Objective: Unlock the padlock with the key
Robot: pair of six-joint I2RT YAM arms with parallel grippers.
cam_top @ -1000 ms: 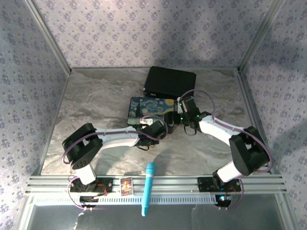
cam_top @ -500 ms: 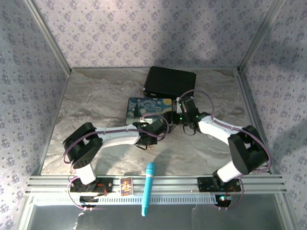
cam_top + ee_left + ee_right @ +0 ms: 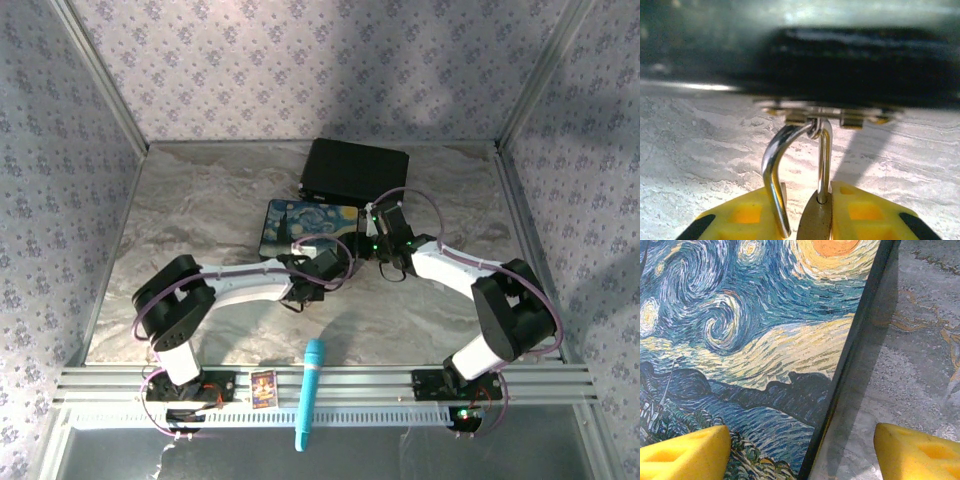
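In the left wrist view the padlock (image 3: 816,220) shows edge-on as a brass body squeezed between my yellow fingers (image 3: 867,215). My left gripper (image 3: 807,216) is shut on it. Its silver shackle (image 3: 824,160) is hooked through the metal hasp (image 3: 810,118) on the front of the painted box (image 3: 300,222). One shackle leg sits in the body, and the other curves down outside it. My right gripper (image 3: 802,450) is open, straddling the painted box's (image 3: 740,340) dark right edge, with nothing between its fingers (image 3: 685,447). From above, the left gripper (image 3: 322,262) and right gripper (image 3: 372,234) meet at the box's near right corner. The key is hidden.
A black box (image 3: 355,170) lies behind the painted box. A blue marker pen (image 3: 309,393) and a small picture card (image 3: 263,387) rest on the rail at the near edge. Marble tabletop (image 3: 190,220) stretches to the left, with patterned walls around it.
My right gripper has hardly moved along the painted box's edge. My left gripper has nudged left, and the box has shifted slightly left.
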